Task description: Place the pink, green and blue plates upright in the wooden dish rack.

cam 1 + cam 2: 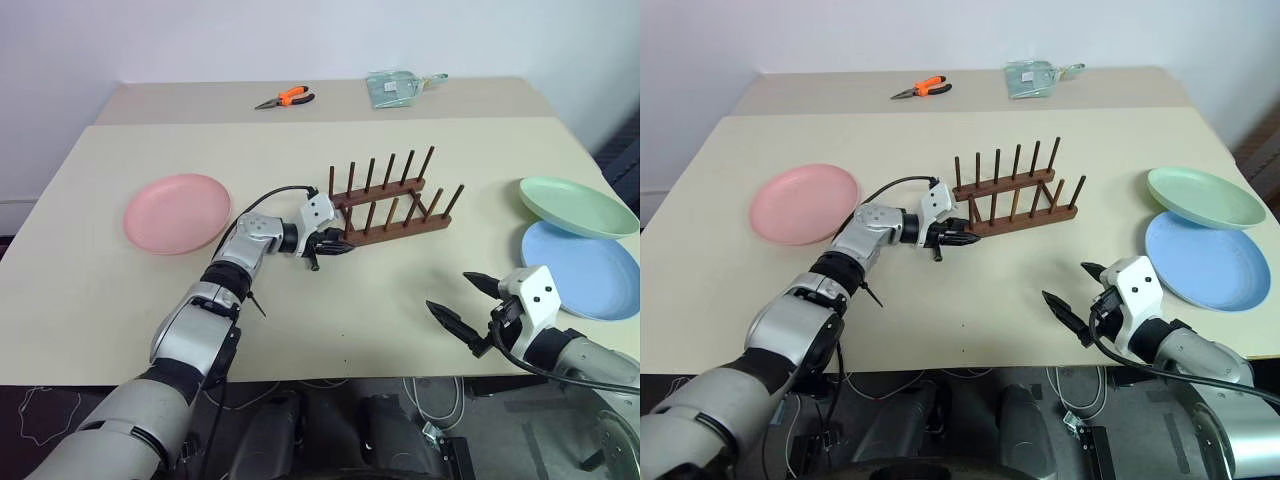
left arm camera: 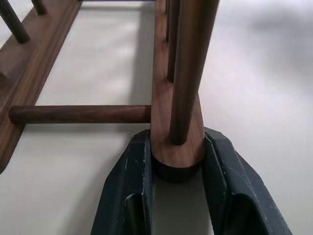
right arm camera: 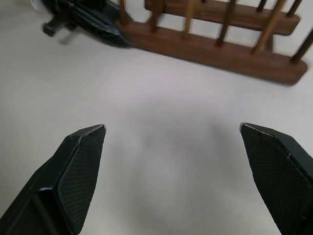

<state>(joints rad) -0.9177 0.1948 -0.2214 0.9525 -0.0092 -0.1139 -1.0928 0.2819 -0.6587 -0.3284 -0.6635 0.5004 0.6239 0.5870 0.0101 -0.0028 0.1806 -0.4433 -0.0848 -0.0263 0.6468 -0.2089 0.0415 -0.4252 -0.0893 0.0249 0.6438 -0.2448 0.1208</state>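
- L gripper (image 2: 177, 161) clamped on near rail end of wooden dish rack (image 1: 390, 205), mid-table.
- R gripper (image 1: 462, 300) spread wide, holding nothing.
- Pink plate (image 1: 177, 212) lies left; green plate (image 1: 578, 206) overlaps blue plate (image 1: 580, 268) at right.
- Risk: rack is light, so a tug could skid or tip it.

The dark wooden rack (image 1: 390, 203) stands empty at the frame centre. The pink plate (image 1: 177, 212) lies flat at left. The green plate (image 1: 577, 206) overlaps the blue plate (image 1: 582, 268) at right.
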